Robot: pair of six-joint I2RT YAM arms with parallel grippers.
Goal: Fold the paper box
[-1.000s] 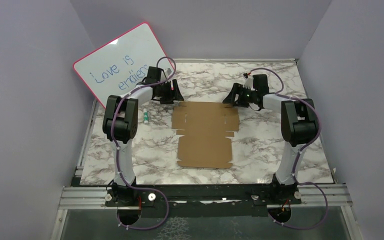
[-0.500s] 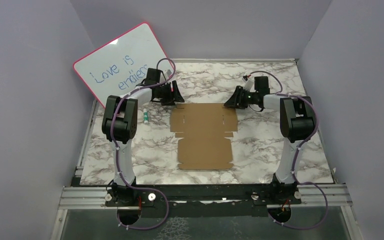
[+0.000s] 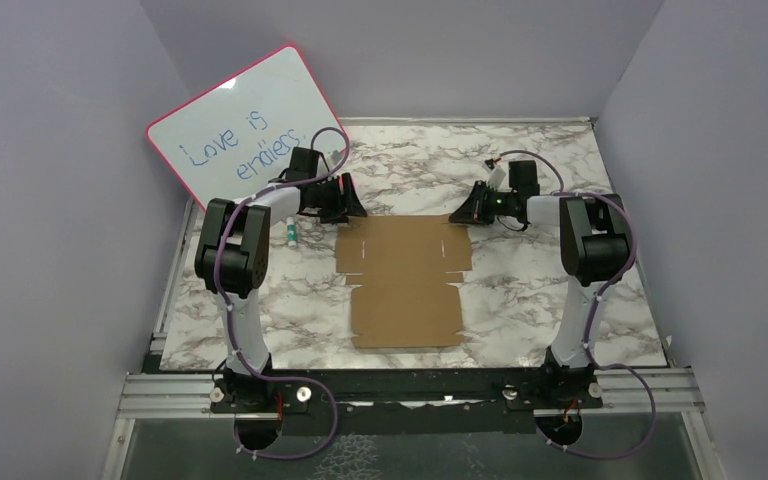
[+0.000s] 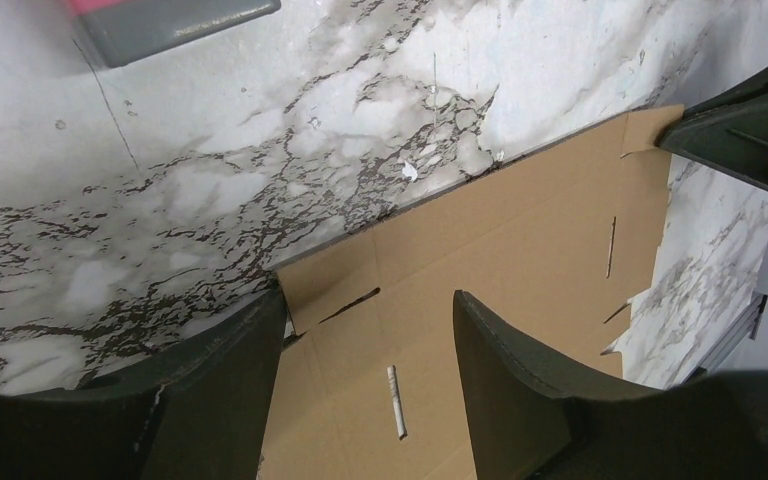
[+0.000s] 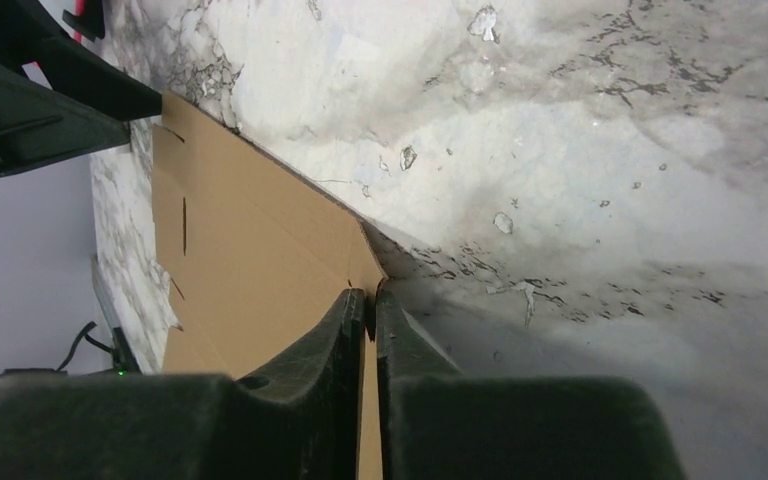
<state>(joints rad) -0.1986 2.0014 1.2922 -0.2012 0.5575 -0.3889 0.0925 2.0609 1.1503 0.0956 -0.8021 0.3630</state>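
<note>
While right fingers (image 5: 345, 335) pinch the paper box (image 3: 405, 275), left fingers (image 4: 225, 385) gape near the whiteboard (image 3: 230, 115).

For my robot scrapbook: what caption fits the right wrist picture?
The right gripper pinches a corner of the flat paper box on the table.

Soft, even overhead light, fairly bright; top view sharp, shadows faint. Paper box (image 3: 405, 280) matte, no glare. Left wrist view: table (image 4: 210, 150) washed out up top, left pincer (image 4: 368, 300) dark, soft-focus. Right wrist view: right pincer (image 5: 370, 295) underexposed, blurry; grey shadow on marble beside it.
</note>
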